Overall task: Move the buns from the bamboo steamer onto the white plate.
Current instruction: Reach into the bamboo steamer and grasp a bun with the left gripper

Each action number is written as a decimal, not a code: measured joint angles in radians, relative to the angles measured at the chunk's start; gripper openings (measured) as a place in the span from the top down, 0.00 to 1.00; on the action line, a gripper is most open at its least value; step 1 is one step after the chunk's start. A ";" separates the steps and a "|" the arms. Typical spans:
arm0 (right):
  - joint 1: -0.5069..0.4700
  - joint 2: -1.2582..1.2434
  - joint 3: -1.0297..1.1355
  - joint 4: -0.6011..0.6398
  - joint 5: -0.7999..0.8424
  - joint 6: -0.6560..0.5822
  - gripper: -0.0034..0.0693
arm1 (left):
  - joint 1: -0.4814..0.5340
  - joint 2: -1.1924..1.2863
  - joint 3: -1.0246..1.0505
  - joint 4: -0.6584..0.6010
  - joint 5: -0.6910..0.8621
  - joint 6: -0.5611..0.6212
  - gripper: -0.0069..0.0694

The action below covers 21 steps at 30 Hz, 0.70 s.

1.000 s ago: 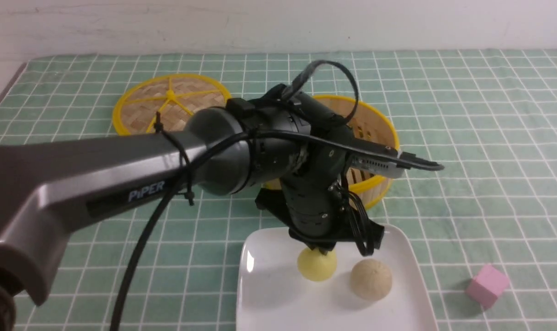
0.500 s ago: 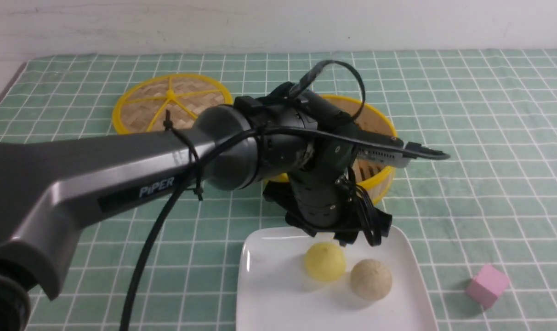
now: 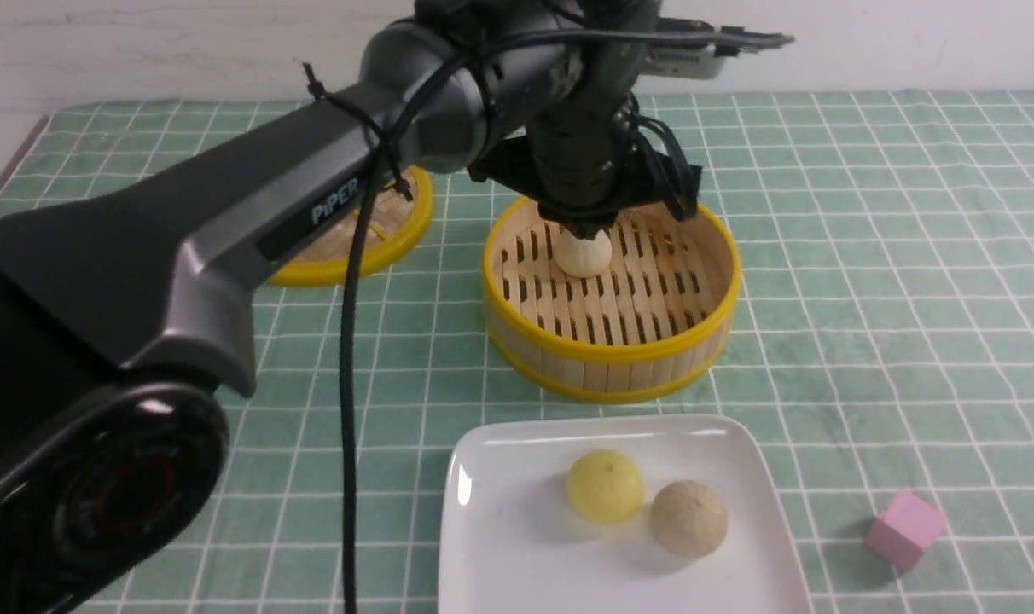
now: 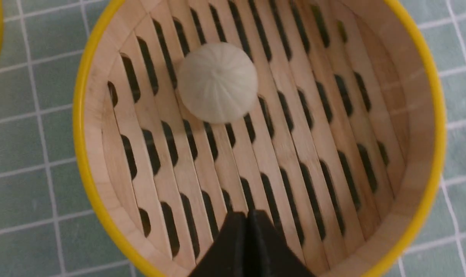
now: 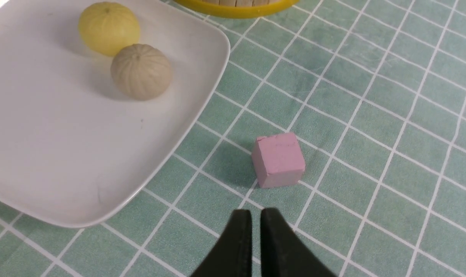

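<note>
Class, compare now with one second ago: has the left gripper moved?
Yes. The left gripper moved from above the white plate back to over the bamboo steamer.

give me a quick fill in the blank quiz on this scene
1. The yellow bun lies on the white ___.
2. The bamboo steamer holds ___ pale bun.
3. The colour of the cube is ___.
Missing words: plate; one; pink.
</note>
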<state>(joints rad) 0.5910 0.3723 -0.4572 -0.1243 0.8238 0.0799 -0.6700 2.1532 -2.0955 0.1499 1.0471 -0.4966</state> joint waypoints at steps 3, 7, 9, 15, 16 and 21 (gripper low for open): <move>0.000 0.000 0.000 0.000 0.000 0.000 0.86 | 0.048 0.045 -0.032 -0.070 -0.022 -0.001 0.90; 0.000 0.000 0.000 0.000 -0.001 0.000 0.86 | 0.090 0.102 -0.043 -0.111 -0.106 -0.005 0.82; 0.000 0.000 0.000 0.000 -0.001 0.000 0.86 | 0.094 0.121 -0.043 -0.106 -0.147 -0.006 0.76; 0.000 0.000 0.000 -0.012 -0.001 0.000 0.85 | 0.094 0.153 -0.044 -0.104 -0.256 -0.015 0.48; 0.000 0.000 0.000 -0.012 -0.001 0.000 0.85 | 0.094 0.158 -0.044 -0.104 -0.266 -0.015 0.45; 0.000 0.000 0.000 -0.012 -0.001 0.000 0.85 | 0.094 0.208 -0.049 -0.099 -0.300 -0.017 0.43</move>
<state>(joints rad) 0.5910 0.3723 -0.4572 -0.1361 0.8230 0.0799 -0.5759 2.3610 -2.1442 0.0509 0.7474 -0.5139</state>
